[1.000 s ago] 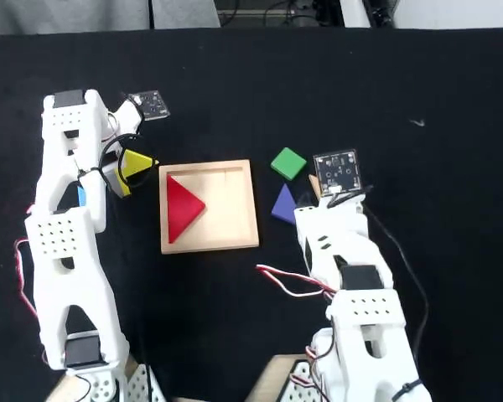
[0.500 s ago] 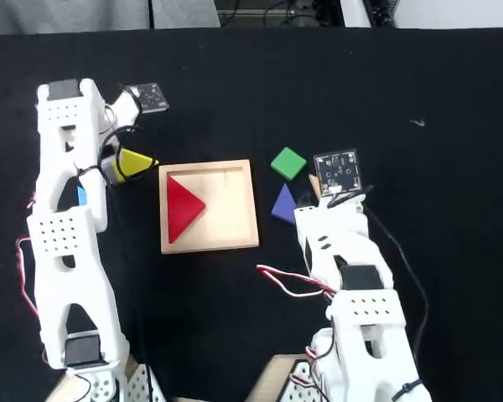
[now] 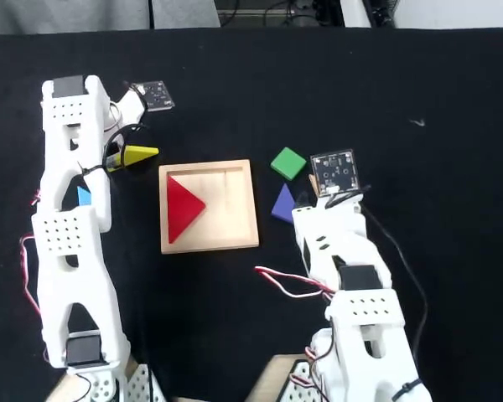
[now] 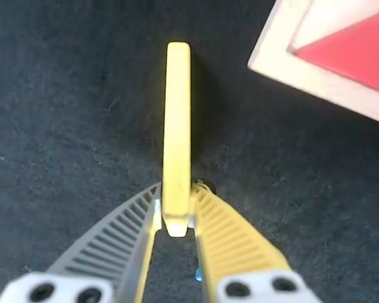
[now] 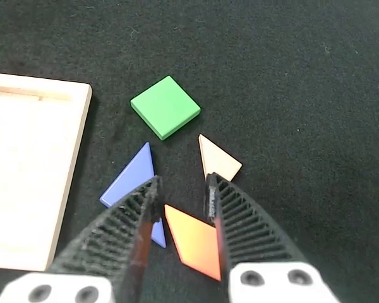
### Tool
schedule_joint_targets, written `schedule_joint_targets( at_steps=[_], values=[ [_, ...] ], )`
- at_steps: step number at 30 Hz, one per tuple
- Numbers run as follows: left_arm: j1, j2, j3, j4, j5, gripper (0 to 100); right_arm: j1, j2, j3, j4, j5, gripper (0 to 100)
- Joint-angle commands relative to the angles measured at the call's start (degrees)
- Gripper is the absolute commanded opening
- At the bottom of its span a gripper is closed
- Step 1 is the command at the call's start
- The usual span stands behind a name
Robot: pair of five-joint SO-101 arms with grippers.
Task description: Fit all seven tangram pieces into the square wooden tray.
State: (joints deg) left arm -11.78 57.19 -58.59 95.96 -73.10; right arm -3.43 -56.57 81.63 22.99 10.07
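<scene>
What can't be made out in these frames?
- Left wrist view: yellow piece is edge-on in the left gripper; its outline is unreadable.
- High view: light blue piece is mostly behind the arm.
- Right wrist view: orange piece partly covered by the right gripper; tray cut off by the edge.

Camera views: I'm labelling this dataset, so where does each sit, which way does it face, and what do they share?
High view: fixed above the table, looking down on the tray and both arms.
Left wrist view: on the left arm, looking along the left gripper, shut on the yellow piece.
Right wrist view: on the right arm, looking down past the open right gripper at the green square and blue triangle.
Shared: the tray appears in all three.
</scene>
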Motion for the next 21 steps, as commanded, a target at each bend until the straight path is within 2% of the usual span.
schedule_joint_targets(
  at_steps=[1,5,10,13,17,21],
  values=[
    [1.5,-1.8,-3.5,1.0,1.5,3,-0.6,-1.1,-0.2,-1.1,0.4,12.1],
    [2.7,-1.8,-5.8,3.5,3.9,3,-0.5,-1.3,-0.2,-1.1,0.4,12.1],
    [3.5,-6.4,-13.1,5.0,19.0,3,-0.3,-1.3,-0.2,-1.1,0.4,12.1],
    [4.5,-11.9,-11.3,5.0,19.3,3,1.8,-1.3,-0.3,-1.3,0.4,12.1],
    [8.5,-23.1,-0.2,5.0,19.3,3,5.8,-1.4,-1.1,-1.4,-0.3,12.1],
    [18.0,-38.6,18.6,5.0,18.3,3,10.8,-1.4,-2.3,-1.4,-6.7,12.1]
  ],
)
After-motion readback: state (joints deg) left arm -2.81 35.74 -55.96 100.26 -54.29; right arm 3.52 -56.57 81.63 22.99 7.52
